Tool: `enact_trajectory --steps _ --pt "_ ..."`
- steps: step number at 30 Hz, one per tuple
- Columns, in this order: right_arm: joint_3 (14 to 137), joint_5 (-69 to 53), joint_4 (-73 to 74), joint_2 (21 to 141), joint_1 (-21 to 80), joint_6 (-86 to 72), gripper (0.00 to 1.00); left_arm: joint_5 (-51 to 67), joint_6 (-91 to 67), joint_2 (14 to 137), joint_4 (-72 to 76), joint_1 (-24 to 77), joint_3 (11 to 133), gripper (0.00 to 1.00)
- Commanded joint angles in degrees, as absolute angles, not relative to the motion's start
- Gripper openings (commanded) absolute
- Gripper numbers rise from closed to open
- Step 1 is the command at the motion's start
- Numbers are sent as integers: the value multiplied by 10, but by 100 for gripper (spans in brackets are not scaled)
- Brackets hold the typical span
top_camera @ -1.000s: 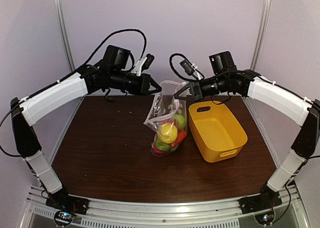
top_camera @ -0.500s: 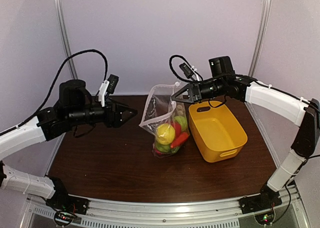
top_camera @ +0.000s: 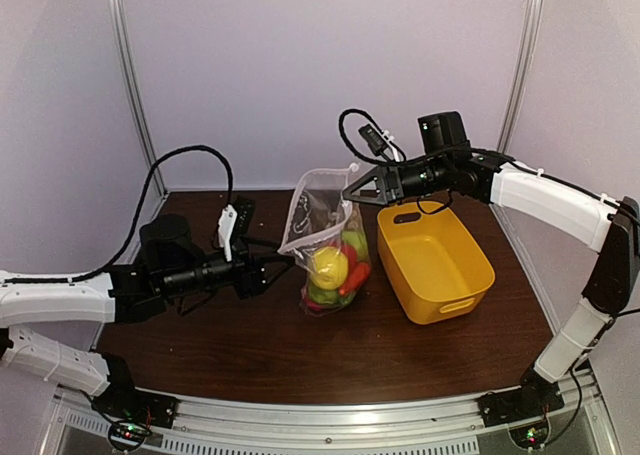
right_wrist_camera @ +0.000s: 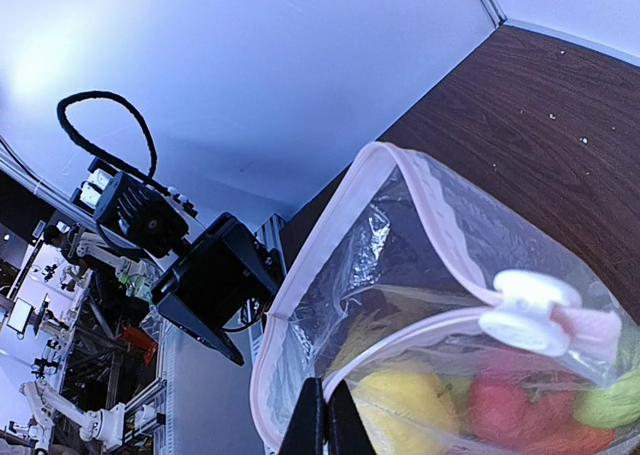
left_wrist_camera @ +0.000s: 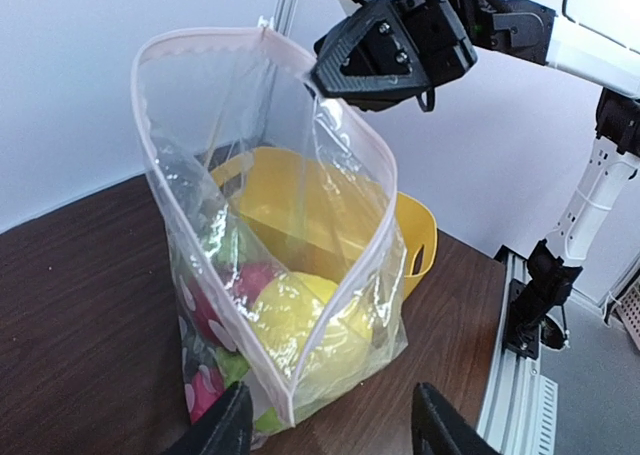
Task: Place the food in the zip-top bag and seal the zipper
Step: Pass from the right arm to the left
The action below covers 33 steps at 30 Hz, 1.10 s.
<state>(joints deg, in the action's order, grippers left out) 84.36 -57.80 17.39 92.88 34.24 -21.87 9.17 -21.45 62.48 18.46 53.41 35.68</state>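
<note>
The zip-top bag (top_camera: 322, 230) stands on the table with its mouth wide open. The food lies inside it: a yellow fruit (top_camera: 333, 266), red (top_camera: 353, 279) and green (top_camera: 360, 243) pieces. My right gripper (top_camera: 349, 191) is shut on the bag's zipper rim (right_wrist_camera: 327, 237) and holds the top right corner up. The white slider (right_wrist_camera: 530, 311) sits near that corner. My left gripper (top_camera: 283, 265) is open and empty, low, just left of the bag. In the left wrist view the gripper (left_wrist_camera: 335, 435) faces the bag's near corner, with the yellow fruit (left_wrist_camera: 300, 325) and a pink piece (left_wrist_camera: 235, 285) behind the film.
The yellow basket (top_camera: 436, 275) stands right of the bag, nothing visible in it; it shows through the film in the left wrist view (left_wrist_camera: 418, 237). The back wall is close behind. The metal rail runs along the table's near edge (top_camera: 330, 415).
My left arm has swung down from high behind the bag to low at its left side. The bag's mouth has spread wider. My right gripper has stayed in place, keeping its hold.
</note>
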Motion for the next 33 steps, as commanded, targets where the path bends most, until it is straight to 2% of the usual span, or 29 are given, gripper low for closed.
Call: enact_trajectory --steps 1,7,13,21,28,32,33 --pt "852 -579 171 900 340 -201 0 47 -202 652 293 541 355 51" --pt "850 -578 174 896 338 -197 0 33 -173 670 313 541 354 44" --pt "847 -579 170 893 334 -201 0 74 -158 705 364 541 347 47" --pt "835 -577 164 887 330 -204 0 70 -153 734 396 541 347 42" --pt "826 -577 155 887 326 -208 0 73 -155 739 421 541 337 32" --pt "826 -579 157 890 321 -205 1 66 -152 738 427 541 336 21" --pt "826 -581 158 890 318 -202 5 65 -150 737 424 541 338 18"
